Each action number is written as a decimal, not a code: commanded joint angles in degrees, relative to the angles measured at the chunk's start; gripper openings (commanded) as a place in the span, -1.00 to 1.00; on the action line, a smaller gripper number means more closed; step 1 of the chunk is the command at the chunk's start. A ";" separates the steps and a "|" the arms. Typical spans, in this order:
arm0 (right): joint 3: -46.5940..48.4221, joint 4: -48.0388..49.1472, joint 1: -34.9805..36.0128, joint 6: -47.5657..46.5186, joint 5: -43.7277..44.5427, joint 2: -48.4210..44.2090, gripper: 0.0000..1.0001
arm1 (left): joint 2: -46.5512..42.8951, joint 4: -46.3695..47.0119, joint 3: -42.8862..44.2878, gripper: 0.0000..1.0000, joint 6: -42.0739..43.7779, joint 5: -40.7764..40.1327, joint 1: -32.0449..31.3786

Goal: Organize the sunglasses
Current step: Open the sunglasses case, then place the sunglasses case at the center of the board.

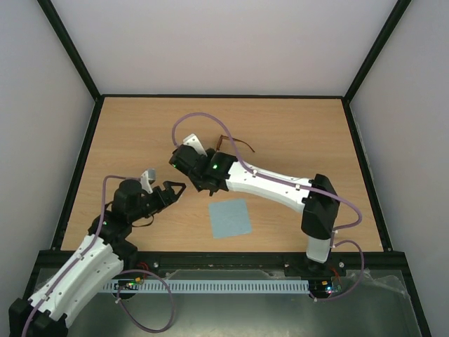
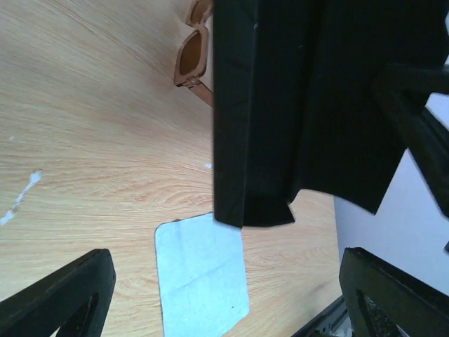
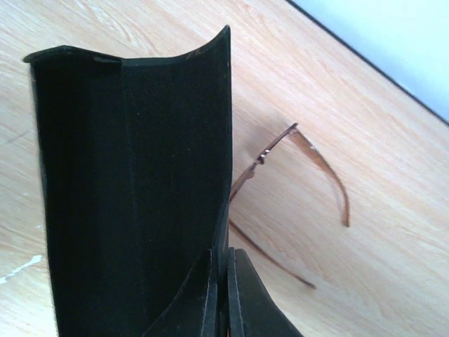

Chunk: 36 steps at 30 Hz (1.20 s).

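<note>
My right gripper (image 3: 226, 295) pinches the case (image 3: 133, 175); the sunglasses (image 3: 261, 160) lie just beyond it, farther from my spread left gripper (image 2: 224, 298).

Top external: fixed high behind the arm bases, facing down and forward from far off, and takes in the whole table (image 1: 295, 126).
Left wrist: low over the table, angled down, close. The black case (image 2: 309, 105) looms across its upper right, with the blue cloth (image 2: 200, 274) below.
Right wrist: nearest of all, with the black case filling its left half.
Shared: the sunglasses (image 3: 309, 168) appear in all three views, the blue cloth in top external and left wrist, the black case in both wrist views.
</note>
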 commanded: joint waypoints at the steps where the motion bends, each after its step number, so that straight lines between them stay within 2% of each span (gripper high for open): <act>1: 6.94 -3.60 -0.45 -3.29 7.15 0.86 -0.97 | -3.67 -8.62 2.80 0.81 1.25 -3.35 0.41; 6: 9.05 0.22 -0.95 -7.85 2.50 3.61 -0.97 | -7.18 -12.76 3.52 0.81 1.61 -6.13 0.56; 18: 13.02 7.79 -7.61 -20.21 -25.84 11.87 -0.97 | -7.25 -16.56 6.09 0.82 3.33 -7.89 1.04; 27: 25.35 -2.27 -9.11 -30.17 -36.91 23.35 -0.97 | -7.20 -18.87 7.50 0.82 3.83 -7.90 1.22; 36: 28.55 -6.13 -9.64 -34.00 -42.68 28.55 -0.97 | -7.61 -20.62 7.51 0.82 3.75 -8.16 1.30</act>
